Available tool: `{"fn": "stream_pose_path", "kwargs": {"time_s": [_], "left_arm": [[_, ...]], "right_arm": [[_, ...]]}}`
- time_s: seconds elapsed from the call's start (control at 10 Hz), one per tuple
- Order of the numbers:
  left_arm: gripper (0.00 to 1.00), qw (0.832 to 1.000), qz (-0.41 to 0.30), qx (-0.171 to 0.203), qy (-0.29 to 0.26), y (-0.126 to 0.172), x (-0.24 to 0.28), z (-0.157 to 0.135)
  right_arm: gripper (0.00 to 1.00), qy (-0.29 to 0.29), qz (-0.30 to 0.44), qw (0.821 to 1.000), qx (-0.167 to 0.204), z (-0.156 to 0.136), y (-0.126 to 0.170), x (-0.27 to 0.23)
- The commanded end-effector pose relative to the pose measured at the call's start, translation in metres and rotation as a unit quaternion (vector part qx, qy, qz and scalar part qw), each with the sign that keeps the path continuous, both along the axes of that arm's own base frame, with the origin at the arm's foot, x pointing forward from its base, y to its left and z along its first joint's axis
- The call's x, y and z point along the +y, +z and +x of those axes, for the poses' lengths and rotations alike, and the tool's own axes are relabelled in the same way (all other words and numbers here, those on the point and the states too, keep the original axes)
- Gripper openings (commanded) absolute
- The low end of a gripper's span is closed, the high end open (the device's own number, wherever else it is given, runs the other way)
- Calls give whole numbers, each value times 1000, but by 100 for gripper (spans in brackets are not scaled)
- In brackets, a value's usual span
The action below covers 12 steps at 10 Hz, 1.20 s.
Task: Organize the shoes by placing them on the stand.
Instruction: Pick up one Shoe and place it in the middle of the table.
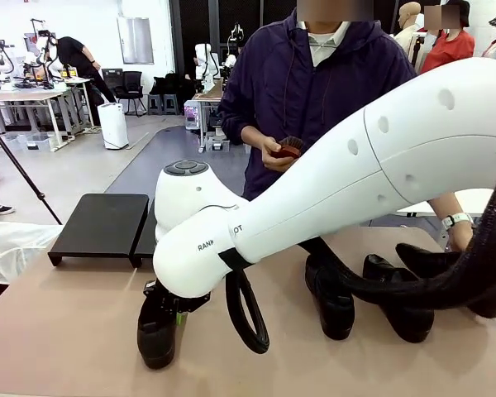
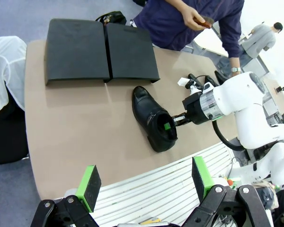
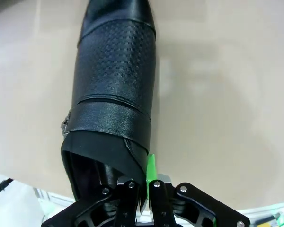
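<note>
Hovering left gripper (image 2: pixel 145 182) is spread wide, gripping nothing. Stand (image 1: pixel 99 225) sits far-left on the table. Right gripper (image 1: pixel 175 304) pinches one shoe (image 1: pixel 156 335) by its heel collar; long axis near-to-far, toe toward the stand. Three other shoes (image 1: pixel 397 310) sit right.

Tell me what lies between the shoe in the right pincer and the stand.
Only bare tabletop, per the left wrist view, between the shoe and the stand.
</note>
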State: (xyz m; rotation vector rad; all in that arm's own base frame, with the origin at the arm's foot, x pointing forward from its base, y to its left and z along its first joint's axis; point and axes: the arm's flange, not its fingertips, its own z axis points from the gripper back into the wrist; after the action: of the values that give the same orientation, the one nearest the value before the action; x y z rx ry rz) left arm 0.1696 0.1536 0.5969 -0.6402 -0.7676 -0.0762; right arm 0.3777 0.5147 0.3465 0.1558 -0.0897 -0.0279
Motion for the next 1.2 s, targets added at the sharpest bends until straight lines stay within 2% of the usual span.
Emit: {"fn": "stream_pose_path", "kwargs": {"time_s": [0.0,0.3,0.5,0.8,1.0,1.1], "left_arm": [[100,1000,-3,-7,-7,-1,1,-1],[100,1000,-3,-7,-7,-1,1,-1],[100,1000,-3,-7,-7,-1,1,-1],[100,1000,-3,-7,-7,-1,1,-1],[100,1000,-3,-7,-7,-1,1,-1],[100,1000,-3,-7,-7,-1,1,-1]], "right_arm": [[0,10,4,1000,6,-7,6,3],[0,3,0,1000,2,-3,0,2],[100,3,-9,1000,11,-3,-2,2],[100,-1,-10,1000,10,-4,2,-3],[100,13,3,1000,9,-4,26,-18],[100,21,17,1000,2,-4,47,-32]]}}
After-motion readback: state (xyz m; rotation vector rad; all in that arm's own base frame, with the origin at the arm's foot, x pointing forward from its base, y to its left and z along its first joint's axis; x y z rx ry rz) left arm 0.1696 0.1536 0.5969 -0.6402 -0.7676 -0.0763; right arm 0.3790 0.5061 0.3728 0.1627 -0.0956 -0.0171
